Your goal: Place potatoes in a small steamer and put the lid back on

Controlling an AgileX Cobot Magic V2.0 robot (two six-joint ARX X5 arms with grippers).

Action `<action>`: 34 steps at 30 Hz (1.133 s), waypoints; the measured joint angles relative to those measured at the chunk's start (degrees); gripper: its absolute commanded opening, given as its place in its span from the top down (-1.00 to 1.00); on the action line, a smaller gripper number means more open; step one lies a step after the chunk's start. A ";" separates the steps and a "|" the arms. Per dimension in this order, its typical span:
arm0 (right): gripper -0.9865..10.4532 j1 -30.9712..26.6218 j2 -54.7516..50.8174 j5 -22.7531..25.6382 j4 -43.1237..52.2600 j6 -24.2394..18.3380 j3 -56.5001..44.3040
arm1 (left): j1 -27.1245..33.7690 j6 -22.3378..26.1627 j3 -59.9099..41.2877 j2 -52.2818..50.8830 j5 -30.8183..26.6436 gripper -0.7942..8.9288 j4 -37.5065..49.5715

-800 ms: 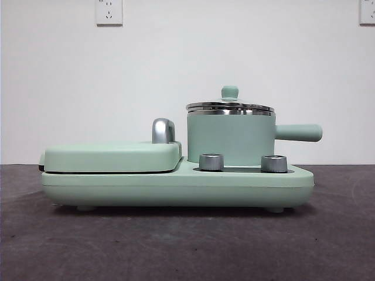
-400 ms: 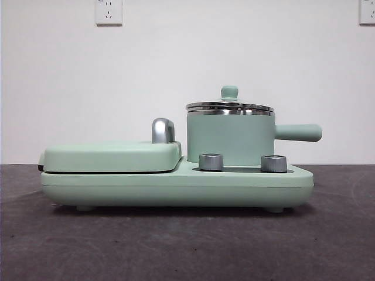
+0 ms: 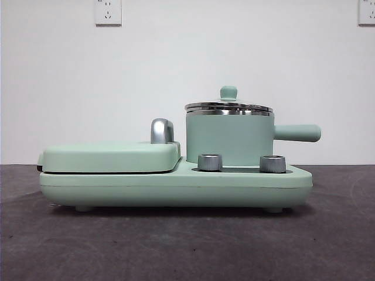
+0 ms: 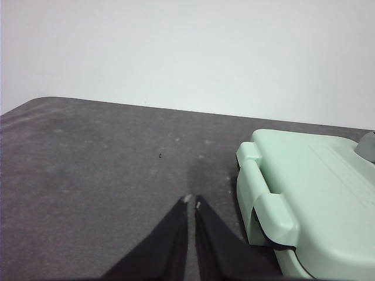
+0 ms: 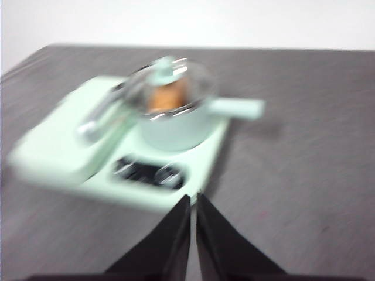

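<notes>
The small steamer (image 3: 228,139) stands on the right half of a mint-green cooker base (image 3: 176,186), its side handle pointing right. The lid (image 3: 228,106) sits on its rim, knob up. In the blurred right wrist view the steamer (image 5: 176,132) shows with the lid (image 5: 170,79) on it, and the orange-brown potato (image 5: 167,96) shows through the glass inside the pot. My right gripper (image 5: 193,199) is shut and empty, back from the cooker. My left gripper (image 4: 191,201) is shut and empty over the dark table, beside the griddle end.
A flat mint-green griddle (image 3: 111,157) with a chrome handle (image 3: 162,130) fills the cooker's left half; its end shows in the left wrist view (image 4: 304,199). Two steel knobs (image 3: 210,162) sit on the cooker's front. The table (image 3: 176,246) is dark grey; a white wall stands behind.
The front view has shifted very slightly; the cooker, steamer and lid stand as before. No arm shows in it.
</notes>
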 measured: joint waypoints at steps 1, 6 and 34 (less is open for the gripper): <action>0.80 -2.51 -0.61 -0.04 4.55 -0.20 -3.83 | 0.00 0.00 0.02 0.00 -0.02 0.80 -0.02; 0.80 -16.55 -7.28 -0.07 29.88 -1.25 -26.69 | 0.00 0.00 0.02 0.02 -0.02 0.80 -0.02; 0.80 -19.28 -18.53 6.29 43.76 -4.55 -51.17 | -0.07 -0.04 0.00 0.04 0.02 0.80 -0.31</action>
